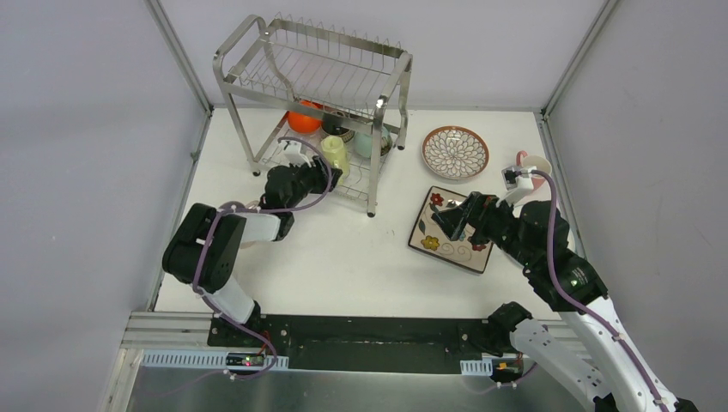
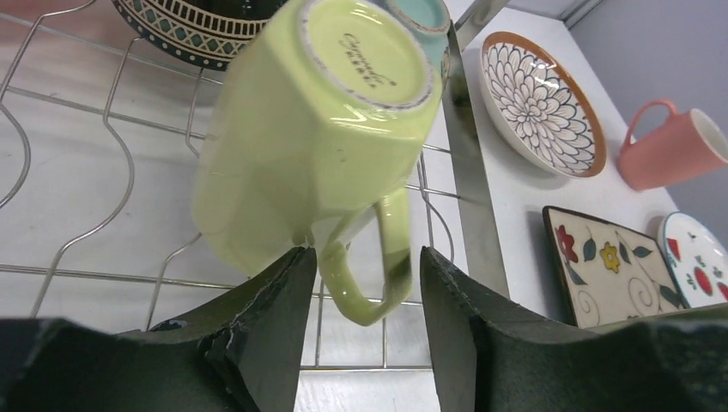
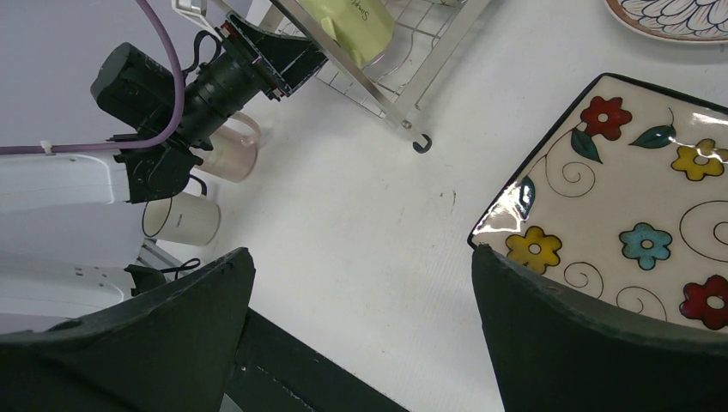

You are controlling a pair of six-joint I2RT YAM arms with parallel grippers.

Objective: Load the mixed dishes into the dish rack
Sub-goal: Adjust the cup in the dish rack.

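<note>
While green mug (image 2: 300,146) is resting base-up on rack's (image 1: 232,64) lower shelf, orange bowl (image 1: 304,118) at its 11 o'clock, L gripper (image 2: 367,262) is straddling its handle, half-open; R gripper (image 3: 360,262) is hovering wide over square plate (image 3: 635,197).

white red-marked plate (image 2: 700,257) cut off at the right edge — orange bowl (image 1: 303,119) half hidden

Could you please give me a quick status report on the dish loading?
Left claw open around handle of yellow-green mug, in dish rack lower tier. Right claw open above square floral plate. Nothing blocking.
</note>
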